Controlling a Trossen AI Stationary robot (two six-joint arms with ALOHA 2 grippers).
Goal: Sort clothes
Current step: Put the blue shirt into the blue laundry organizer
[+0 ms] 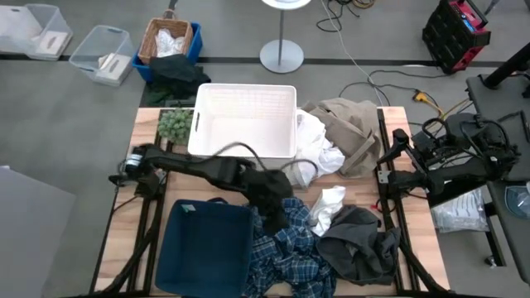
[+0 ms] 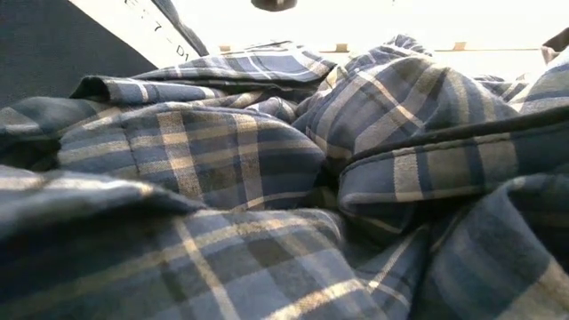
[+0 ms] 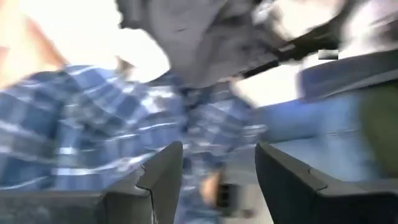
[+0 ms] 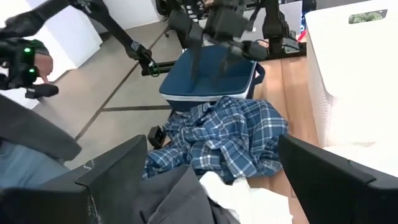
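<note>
Left claw (image 1: 273, 203) spread, empty, above plaid shirt (image 1: 286, 248) heaped on desk beside blue bin (image 1: 203, 248) — pick-up step. Next: descend, pinch fold, lift toward bin. Right claw (image 4: 211, 180) parked at desk edge — also spread, empty.

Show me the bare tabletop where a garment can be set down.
Bare wood shows beside the blue bin, under the left arm, and in a strip past the dark grey garment. It is crowded to the right of the white basket, with white cloth and the khaki garment.
</note>
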